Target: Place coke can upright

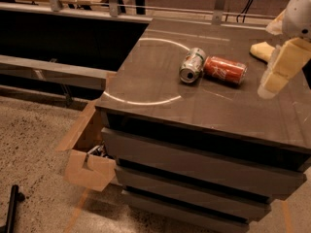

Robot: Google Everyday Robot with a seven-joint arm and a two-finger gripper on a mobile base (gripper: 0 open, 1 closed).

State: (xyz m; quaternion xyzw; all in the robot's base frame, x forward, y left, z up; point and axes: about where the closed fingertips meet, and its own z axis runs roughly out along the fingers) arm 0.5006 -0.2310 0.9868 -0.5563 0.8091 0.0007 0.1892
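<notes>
We see a green and silver can (192,65) lying on its side on the dark bench (160,89), at the right edge of a white ring (141,101) marked there; a yellow lump (262,50) lies just behind the pincer (279,72) at far right, and an open cardboard box (90,169) stands on the floor at the bench's left
</notes>
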